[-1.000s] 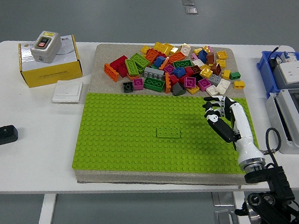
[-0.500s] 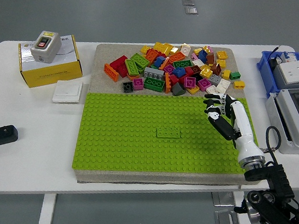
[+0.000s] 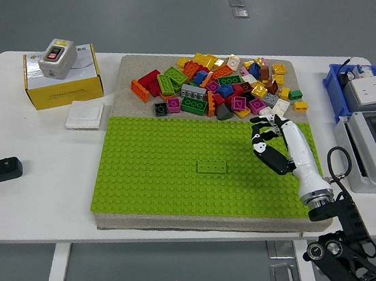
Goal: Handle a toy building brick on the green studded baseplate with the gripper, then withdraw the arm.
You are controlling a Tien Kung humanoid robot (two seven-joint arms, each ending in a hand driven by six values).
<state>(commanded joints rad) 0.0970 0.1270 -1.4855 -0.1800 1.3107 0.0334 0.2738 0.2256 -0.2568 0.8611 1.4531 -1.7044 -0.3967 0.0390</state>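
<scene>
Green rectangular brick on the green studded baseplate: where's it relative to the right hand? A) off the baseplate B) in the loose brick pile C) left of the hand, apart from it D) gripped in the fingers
C: the green rectangular brick sits alone mid green studded baseplate, left of the right hand, untouched.

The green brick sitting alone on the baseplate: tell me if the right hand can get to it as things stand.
Probably yes. The right hand hovers open over the baseplate, to the right of the green brick and a little farther back. Only bare studs lie between them, and the loose brick pile sits behind, out of the path.
</scene>
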